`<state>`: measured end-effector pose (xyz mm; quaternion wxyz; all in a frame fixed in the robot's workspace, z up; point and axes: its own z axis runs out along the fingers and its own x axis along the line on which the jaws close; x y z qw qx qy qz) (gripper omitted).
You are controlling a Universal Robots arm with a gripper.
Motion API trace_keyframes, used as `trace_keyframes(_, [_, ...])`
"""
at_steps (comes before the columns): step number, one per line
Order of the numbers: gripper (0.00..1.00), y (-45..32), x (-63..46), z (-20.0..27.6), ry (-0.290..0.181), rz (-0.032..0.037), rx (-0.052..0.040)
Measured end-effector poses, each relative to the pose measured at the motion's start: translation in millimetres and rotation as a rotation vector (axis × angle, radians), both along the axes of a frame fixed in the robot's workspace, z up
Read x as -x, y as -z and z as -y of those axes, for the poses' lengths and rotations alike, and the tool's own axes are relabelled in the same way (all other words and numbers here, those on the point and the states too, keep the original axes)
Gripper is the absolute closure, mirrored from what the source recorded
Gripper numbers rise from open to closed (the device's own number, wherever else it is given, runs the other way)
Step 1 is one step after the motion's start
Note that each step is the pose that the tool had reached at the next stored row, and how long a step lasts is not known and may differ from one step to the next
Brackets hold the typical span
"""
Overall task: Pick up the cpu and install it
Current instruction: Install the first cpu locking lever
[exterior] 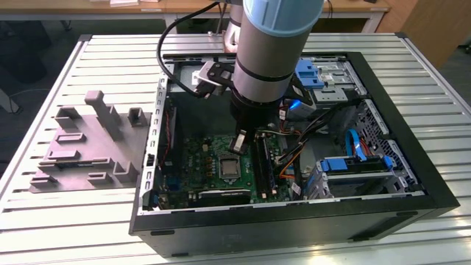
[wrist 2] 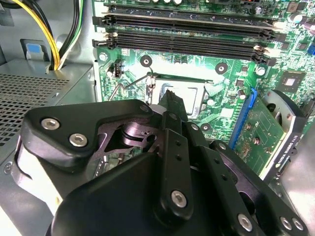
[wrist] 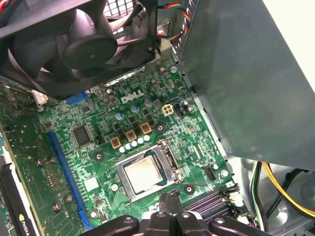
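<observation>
The cpu [wrist: 144, 173], a small square chip with a silvery-tan top, lies flat in the metal-framed socket on the green motherboard [wrist: 98, 162]. In the exterior view it is a grey square [exterior: 229, 167] inside the open computer case. My gripper [wrist: 171, 199] hangs just above the board beside the socket, fingers together, with nothing between them. In the second wrist view the gripper tip [wrist 2: 172, 98] covers part of the socket [wrist 2: 194, 93]. A thin wire lever [wrist 2: 116, 92] stands out at the socket's side. In the exterior view the gripper [exterior: 237, 144] is low over the board.
A black fan [wrist: 74, 44] and a grey power supply box [wrist: 246, 73] flank the board. Memory slots [wrist 2: 187, 29], an expansion card [wrist 2: 261, 132] and yellow cables [wrist 2: 44, 29] lie close. Blue drive brackets [exterior: 353, 164] sit inside the case. A grey fixture [exterior: 88, 143] rests on the slatted table.
</observation>
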<state>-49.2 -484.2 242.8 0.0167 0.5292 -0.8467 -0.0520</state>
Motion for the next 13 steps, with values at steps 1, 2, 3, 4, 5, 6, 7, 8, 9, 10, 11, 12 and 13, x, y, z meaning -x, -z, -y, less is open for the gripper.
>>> trace_keyframes(1, [0.89,0.0,0.0,0.0,0.000,0.0000,0.0000])
trace_keyframes(2, [0.89,0.0,0.0,0.0,0.000,0.0000,0.0000])
trace_keyframes(3, [0.89,0.0,0.0,0.0,0.000,0.0000,0.0001])
trace_keyframes(4, [0.89,0.1,-0.5,0.0,0.000,0.0000,0.0001])
trace_keyframes(5, [0.89,0.2,-2.3,-0.1,0.000,0.0000,-0.0001])
trace_keyframes(6, [0.89,0.3,-4.2,-0.5,0.000,0.0000,0.0002])
trace_keyframes(7, [0.89,0.5,-6.2,-1.1,0.000,0.0000,0.0000])
trace_keyframes(8, [0.89,0.6,-8.4,-1.8,0.000,0.0000,0.0000])
trace_keyframes(9, [0.89,0.7,-10.1,-2.7,0.000,0.0000,0.0001])
trace_keyframes(10, [0.89,0.6,-11.7,-4.1,0.000,-0.0001,0.0003])
trace_keyframes(11, [0.89,0.7,-13.4,-6.8,0.000,0.0000,0.0001])
trace_keyframes(12, [0.89,0.7,-14.5,-9.5,0.000,0.0000,0.0001])
trace_keyframes(13, [0.89,0.8,-15.0,-11.5,0.000,0.0000,0.0000])
